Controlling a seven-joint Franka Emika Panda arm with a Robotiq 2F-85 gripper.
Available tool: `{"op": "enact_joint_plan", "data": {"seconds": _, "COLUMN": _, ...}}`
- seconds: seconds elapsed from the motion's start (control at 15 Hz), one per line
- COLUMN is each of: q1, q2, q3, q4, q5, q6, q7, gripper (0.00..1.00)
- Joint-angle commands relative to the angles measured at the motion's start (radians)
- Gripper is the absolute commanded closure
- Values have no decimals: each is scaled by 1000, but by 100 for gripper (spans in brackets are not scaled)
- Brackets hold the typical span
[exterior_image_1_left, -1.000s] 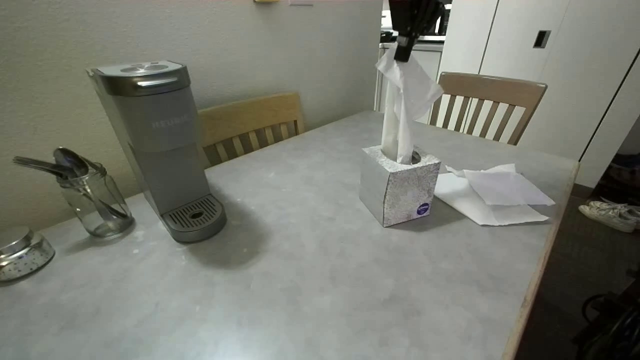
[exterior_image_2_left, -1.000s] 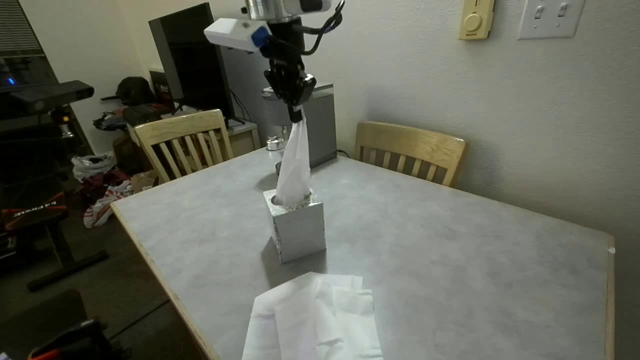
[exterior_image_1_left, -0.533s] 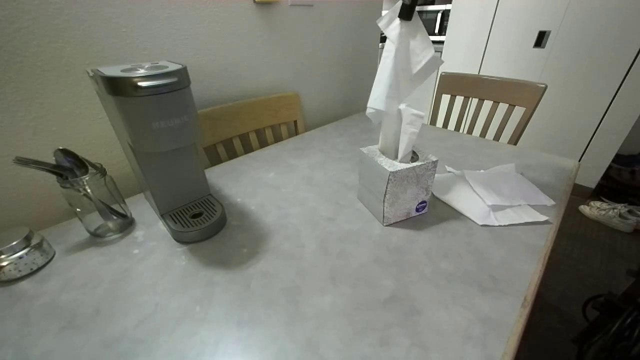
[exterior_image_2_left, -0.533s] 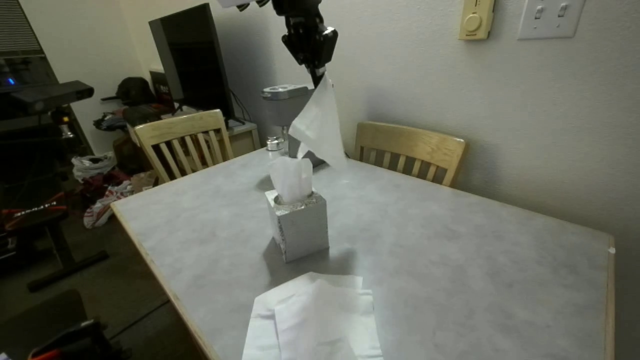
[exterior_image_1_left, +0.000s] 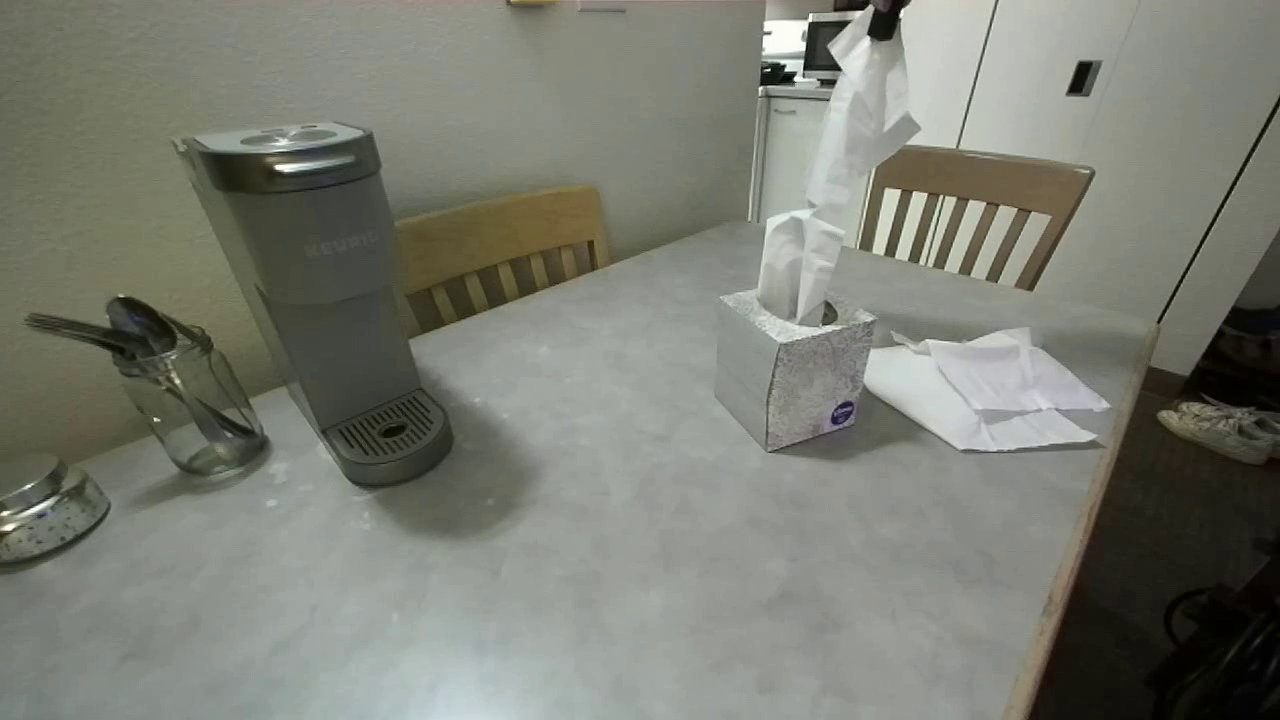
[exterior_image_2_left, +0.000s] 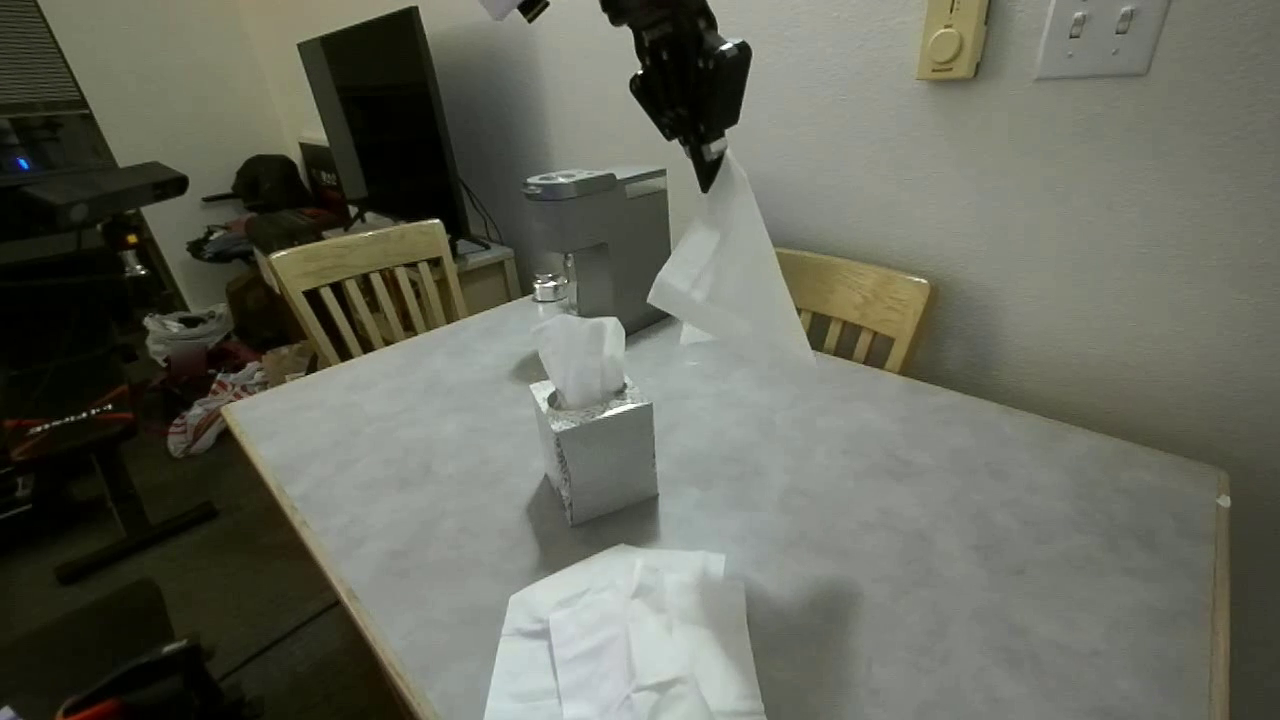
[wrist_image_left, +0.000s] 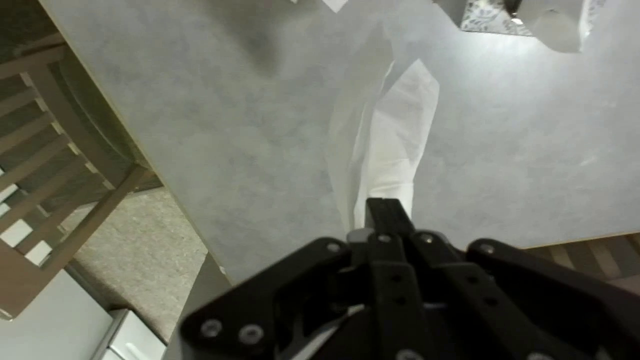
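Note:
My gripper (wrist_image_left: 384, 204) is shut on a white tissue (wrist_image_left: 400, 135), which hangs from the fingertips in the wrist view. In both exterior views the gripper (exterior_image_2_left: 708, 182) is high over the grey table, and the held tissue (exterior_image_2_left: 735, 275) dangles free of the box. A silver-grey patterned tissue box (exterior_image_1_left: 795, 375) stands upright below, with a fresh tissue (exterior_image_1_left: 798, 262) poking up from its opening. In an exterior view the held tissue (exterior_image_1_left: 862, 120) passes behind that fresh one. Several white sheets (exterior_image_2_left: 625, 640) lie flat and overlapping on the table beside the box.
A grey coffee maker (exterior_image_1_left: 335, 290) stands near the wall. Close to it are a glass jar (exterior_image_1_left: 205, 420) of cutlery and a small lidded container (exterior_image_1_left: 45, 515). Wooden chairs (exterior_image_1_left: 985, 180) surround the table (exterior_image_2_left: 900, 520), whose edge shows in every view.
The tissue has come out of the box, still held by my gripper. The gripper rose, then swung sideways away from the box. The box shifted slightly, and a new tissue now stands in its opening.

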Motion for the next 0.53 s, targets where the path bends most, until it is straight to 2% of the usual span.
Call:
{"op": "enact_joint_plan", "data": {"seconds": 0.0, "q1": -26, "q2": -20, "q3": -23, "q4": -63, "q5": -90, "q6": 8, "q7": 87, "gripper": 100}}
{"op": "enact_joint_plan", "data": {"seconds": 0.13, "q1": -38, "q2": -26, "q3": -37, "q4": -102, "q5": -118, "q6": 1, "q7": 131, "gripper": 100}}
{"op": "enact_joint_plan", "data": {"seconds": 0.47, "q1": -67, "q2": -3, "q3": -57, "q4": -225, "q5": -47, "q6": 29, "q7": 164, "gripper": 100}}
